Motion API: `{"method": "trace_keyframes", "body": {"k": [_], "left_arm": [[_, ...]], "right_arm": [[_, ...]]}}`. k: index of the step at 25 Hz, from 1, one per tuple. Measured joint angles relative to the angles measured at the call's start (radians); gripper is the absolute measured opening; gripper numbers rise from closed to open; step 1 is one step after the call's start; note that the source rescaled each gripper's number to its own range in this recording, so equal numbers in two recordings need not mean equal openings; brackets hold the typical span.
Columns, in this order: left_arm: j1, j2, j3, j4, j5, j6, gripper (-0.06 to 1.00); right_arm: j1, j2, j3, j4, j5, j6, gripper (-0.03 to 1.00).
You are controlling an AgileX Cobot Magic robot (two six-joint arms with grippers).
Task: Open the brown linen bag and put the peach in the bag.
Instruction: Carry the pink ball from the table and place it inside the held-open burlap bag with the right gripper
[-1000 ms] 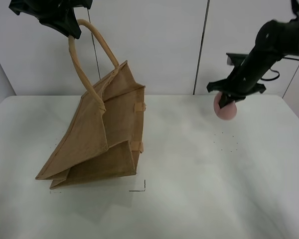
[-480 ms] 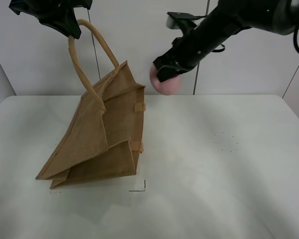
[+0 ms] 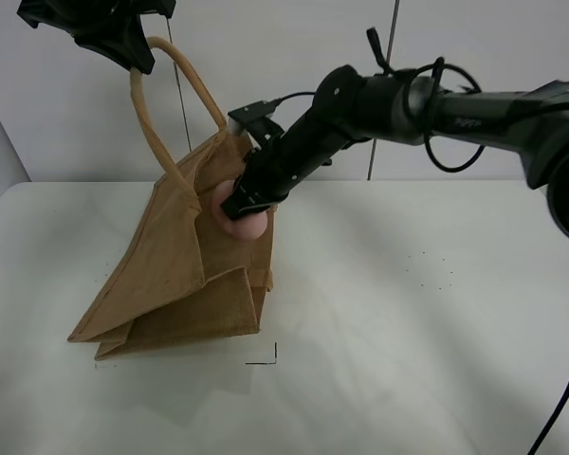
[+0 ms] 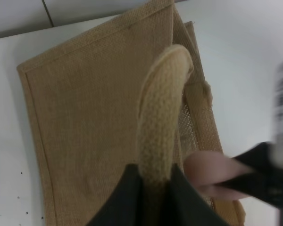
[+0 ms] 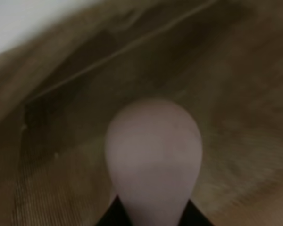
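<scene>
The brown linen bag (image 3: 185, 275) stands tilted on the white table, held up by one beige handle (image 3: 152, 123). My left gripper (image 3: 123, 43) is shut on that handle high at the upper left; the left wrist view shows the handle (image 4: 160, 117) between the black fingers. My right gripper (image 3: 239, 207) is shut on the pink peach (image 3: 247, 226) and holds it at the bag's open mouth, reaching across the middle. In the right wrist view the peach (image 5: 153, 155) sits before the bag's dark inside (image 5: 85, 94). The peach also shows in the left wrist view (image 4: 207, 172).
The white table (image 3: 408, 313) stretches to the right and front of the bag. A small black corner mark (image 3: 266, 358) lies on the table in front of the bag. A pale wall stands behind.
My right arm has swung left from the table's right side, carrying the peach up over and then down to the bag's mouth. The left gripper and bag have stayed still.
</scene>
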Motion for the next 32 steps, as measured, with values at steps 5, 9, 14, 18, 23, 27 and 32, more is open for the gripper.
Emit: {"method": "trace_keyframes", "body": {"k": [5,9,14,18,23,27,32], "left_arm": [[0.000,0.000,0.000,0.000,0.000,0.000,0.00],[0.000,0.000,0.000,0.000,0.000,0.000,0.00],[0.000,0.000,0.000,0.000,0.000,0.000,0.00],[0.000,0.000,0.000,0.000,0.000,0.000,0.00],[0.000,0.000,0.000,0.000,0.000,0.000,0.00],[0.000,0.000,0.000,0.000,0.000,0.000,0.00],[0.000,0.000,0.000,0.000,0.000,0.000,0.00]], "right_arm": [[0.000,0.091,0.000,0.260,-0.007,-0.259,0.00],[0.000,0.141,0.000,0.430,-0.057,-0.433,0.00],[0.000,0.185,0.000,0.548,-0.181,-0.524,0.00],[0.000,0.204,0.000,0.625,-0.214,-0.604,0.00],[0.032,0.206,0.000,0.650,-0.250,-0.709,0.00],[0.050,0.229,0.000,0.659,-0.299,-0.733,0.00],[0.049,0.255,0.000,0.667,-0.299,-0.733,0.26]]}}
